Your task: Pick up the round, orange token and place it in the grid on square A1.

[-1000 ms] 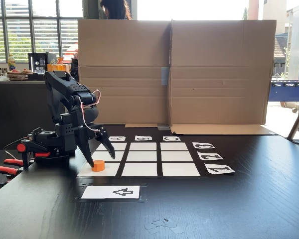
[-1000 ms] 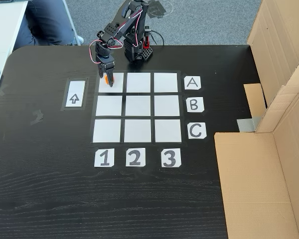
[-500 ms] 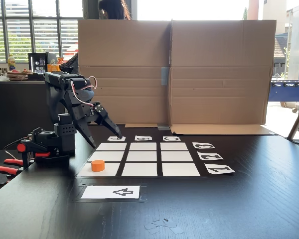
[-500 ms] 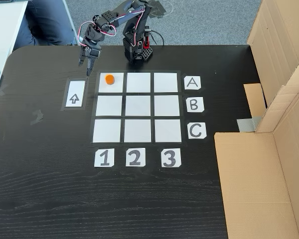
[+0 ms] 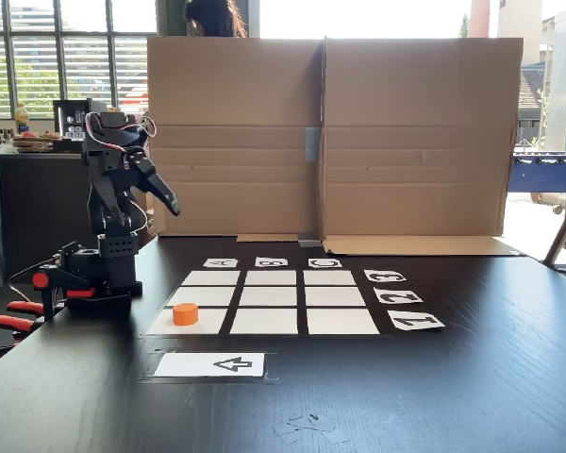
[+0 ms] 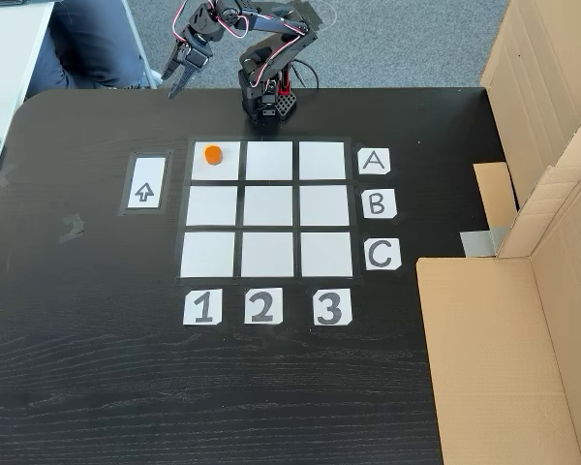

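Two jaws of the gripper (image 6: pixel 175 85) are seen well open, with a wide gap between them, and nothing is held. The gripper is raised well above the table (image 6: pixel 97 368), and in the view from above it appears over the table's far edge, well apart from the token (image 6: pixel 212 153). In the low fixed view the gripper (image 5: pixel 173 207) points down and to the right from the folded arm (image 5: pixel 113 189), high over the base.

The token (image 5: pixel 185 313) is seen resting flat on square A1 (image 6: pixel 216 161), the corner square of the grid (image 6: pixel 267 207) in line with the A card (image 6: pixel 373 161) and the 1 card (image 6: pixel 202 307). It lies toward the square's far-left part, wholly inside the white.

The placing step is judged done, and the arm appears to be in the retreat phase. If that holds, the next move calls only for folding the arm to rest over its base, with no further grasp needed.

An arrow card (image 6: pixel 145 183) lies just beside the grid on its left in the view from above. Cardboard walls (image 5: pixel 330 132) stand behind the table in the low view. Red-handled clamps (image 5: pixel 9 316) are seen at the table edge near the base. A seated person's legs (image 6: pixel 87 44) are seen beyond the far corner. Nothing is seen between arm and base, so the path is judged free.
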Robot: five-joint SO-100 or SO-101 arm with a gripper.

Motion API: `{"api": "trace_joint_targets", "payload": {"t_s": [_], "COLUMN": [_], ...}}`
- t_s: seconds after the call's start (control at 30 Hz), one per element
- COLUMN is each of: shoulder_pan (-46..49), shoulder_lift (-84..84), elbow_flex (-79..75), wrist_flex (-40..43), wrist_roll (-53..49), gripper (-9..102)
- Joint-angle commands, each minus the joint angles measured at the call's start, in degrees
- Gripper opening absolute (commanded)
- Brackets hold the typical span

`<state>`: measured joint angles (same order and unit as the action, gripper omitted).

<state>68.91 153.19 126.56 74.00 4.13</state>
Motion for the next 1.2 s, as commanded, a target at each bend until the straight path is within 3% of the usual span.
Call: {"api": "trace_joint_targets", "payload": {"t_s": [0.0,0.37,0.73,1.17], "shoulder_pan": [4.31,18.46,21.80,22.68], "shoulder_lift": [6.15,25.84,34.63,37.27], "elbow_flex": [4.13,23.73,35.60,48.25], "wrist_flex": [0.35,1.93,1.14,-8.61], "wrist_roll": [0.00,-0.97,-2.37,-2.55], "gripper": [28,20,-1,-1]}}
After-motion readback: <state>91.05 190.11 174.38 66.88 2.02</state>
